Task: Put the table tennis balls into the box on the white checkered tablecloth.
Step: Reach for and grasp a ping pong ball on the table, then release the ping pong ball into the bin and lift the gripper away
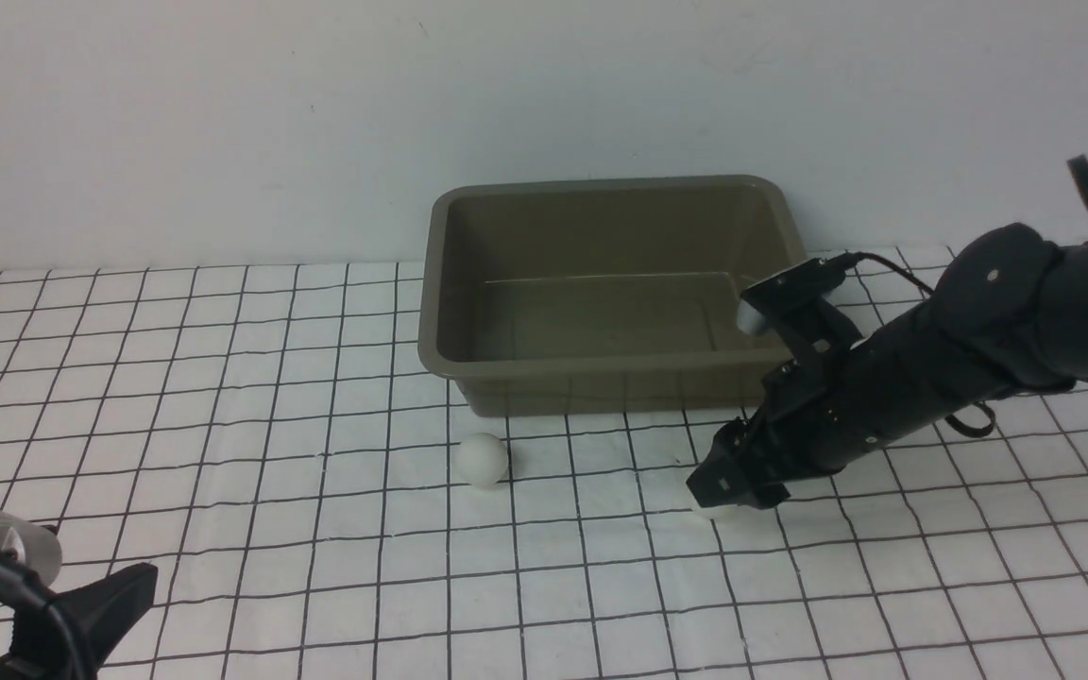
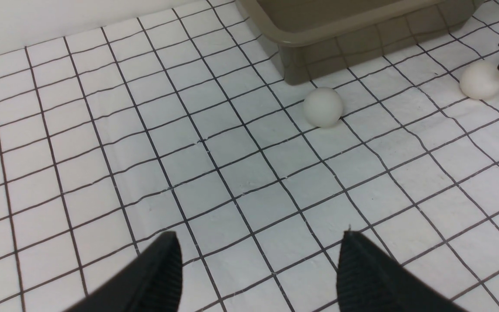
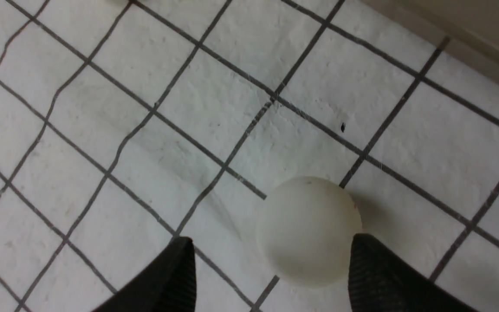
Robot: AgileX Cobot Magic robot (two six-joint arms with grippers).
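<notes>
**On the checkered bench, two balls lie outside the box**

Across the whole bench spreads the white checkered tablecloth (image 1: 223, 378), slightly wrinkled, its thin black grid running to the pale wall (image 1: 223, 113) at the far edge. The olive-grey box (image 1: 601, 392) stands upright on the cloth by that far edge, somewhat right of its middle, with a flared rim and rounded corners. The robot's black right arm (image 1: 931, 368) extends from the right edge and slopes down toward the cloth just in front of the box's near right corner. Its right hand (image 1: 723, 499) is released, the two fingers spread to either side of the right ball (image 3: 308, 232). In the right wrist view that ball sits on the cloth between the fingers (image 3: 379, 277), close against one and clear of the other; whether it actually touches cannot be told. The left hand (image 2: 258, 277) hangs at the near left corner of the bench, likewise released, its fingers wide apart above the cloth and grasping nothing. The left ball (image 1: 483, 459), plain matte white, rests on the cloth just in front of the box's near left corner, close to its wall but not touching, and well apart from the left hand. The two balls lie near each other along the box's near side, both on the cloth.
</notes>
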